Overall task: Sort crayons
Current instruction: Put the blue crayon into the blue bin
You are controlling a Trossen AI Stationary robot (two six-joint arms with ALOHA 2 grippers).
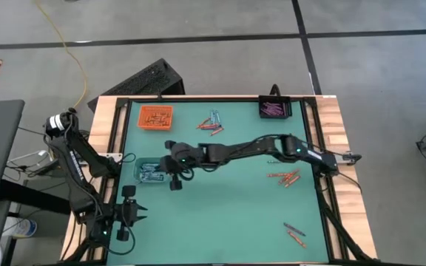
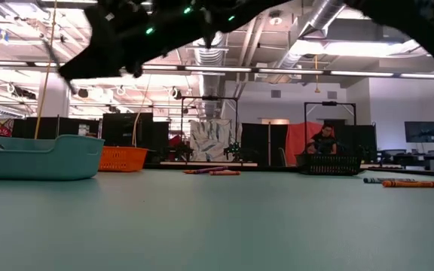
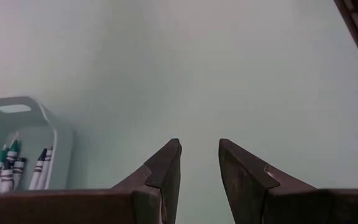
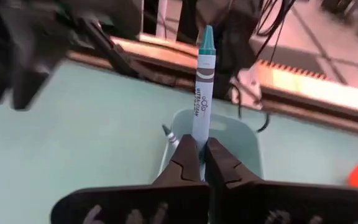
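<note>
Three small trays: one orange tray [image 1: 154, 117], one black tray [image 1: 274, 108], one teal tray [image 1: 148, 172]. Three loose bunches of crayons [image 1: 211, 123] on green mat [image 1: 228, 214]. Two robot arms.

Teal crayon [image 4: 202, 87] — upright, tip up, lower end pinched between fingers of right gripper [image 4: 202, 163], above teal tray [image 1: 140, 174].
Blue-grey crayons [image 1: 152, 174] lie packed in that tray, near mat's left edge.
Orange crayons [image 1: 154, 117] fill orange tray [image 1: 170, 125] at far left.
Purple crayons [image 1: 274, 108] in black tray [image 1: 285, 115] at far right.
Loose on mat: mixed cluster [image 1: 211, 123] at far middle — orange group [image 1: 286, 177] at right; pair [image 1: 295, 234] near right corner, one dark, one orange.
</note>
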